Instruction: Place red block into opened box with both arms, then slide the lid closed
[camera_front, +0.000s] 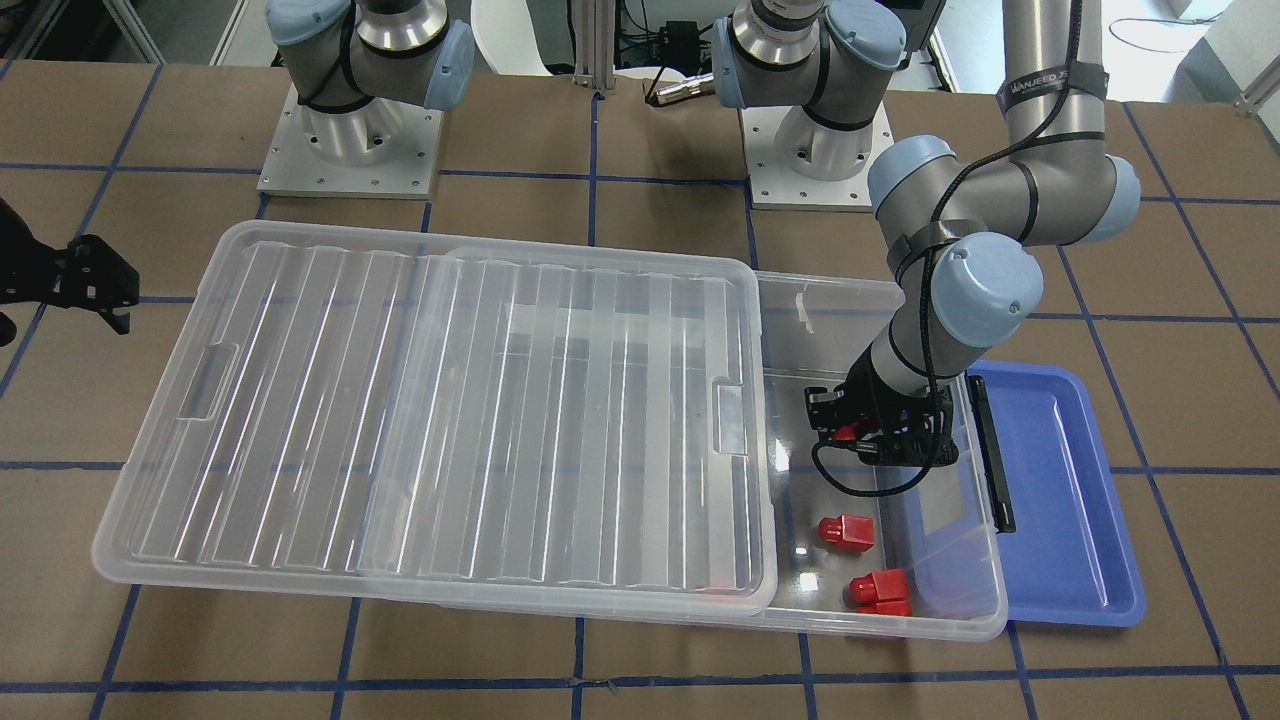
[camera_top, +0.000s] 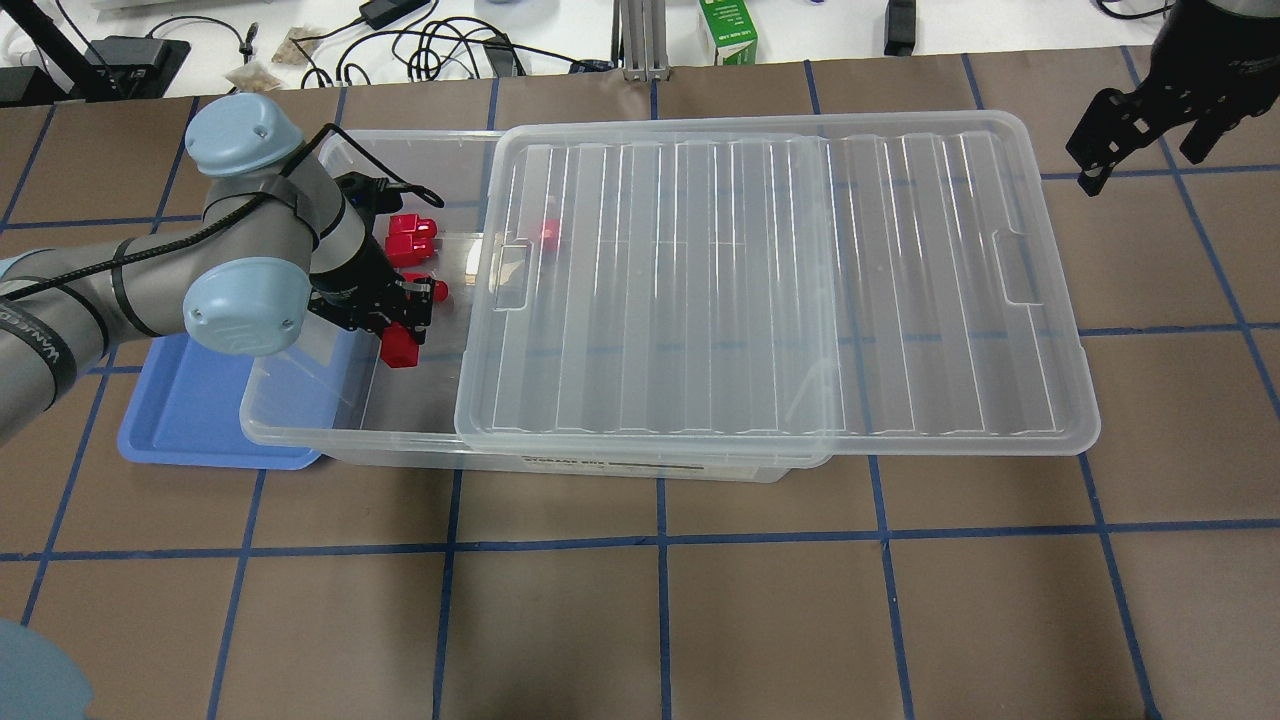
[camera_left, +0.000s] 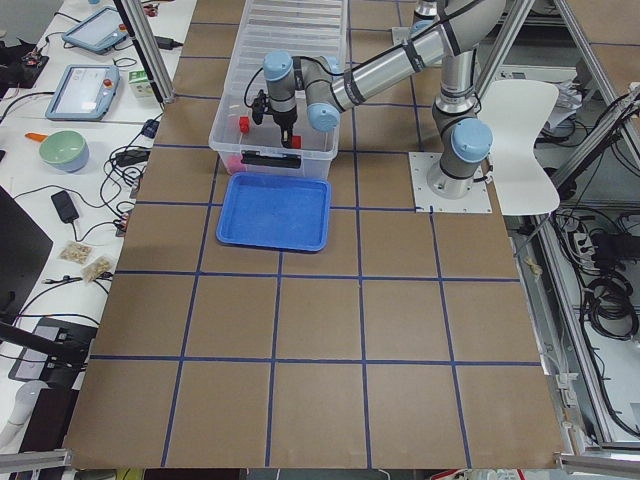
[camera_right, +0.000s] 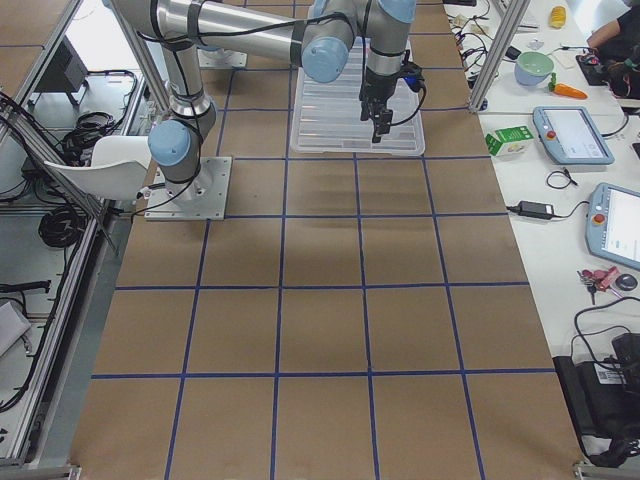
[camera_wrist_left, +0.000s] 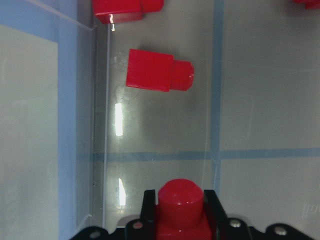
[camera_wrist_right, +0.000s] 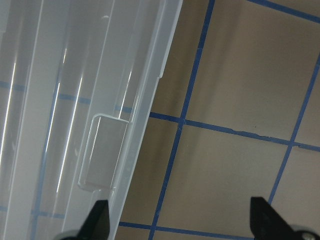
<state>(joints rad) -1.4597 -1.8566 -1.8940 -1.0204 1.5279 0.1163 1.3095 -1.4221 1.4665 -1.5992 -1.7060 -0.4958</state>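
My left gripper (camera_front: 862, 432) reaches down into the uncovered end of the clear box (camera_front: 900, 622) and is shut on a red block (camera_wrist_left: 181, 205), stub pointing toward the wrist camera's side. Two more red blocks (camera_front: 846, 532) (camera_front: 880, 592) lie loose on the box floor beyond it. The ridged clear lid (camera_front: 450, 420) rests on the box, slid off toward my right side and overhanging that end. My right gripper (camera_top: 1140, 140) hangs open above the table just past the lid's overhanging short end, with the lid's tab recess (camera_wrist_right: 102, 150) in its wrist view.
A blue tray (camera_front: 1060, 500) lies against the box's black-barred short end, partly under it. A faint red shape (camera_top: 548, 232) shows through the lid. Cables and a green carton (camera_top: 728, 30) sit beyond the table's far edge.
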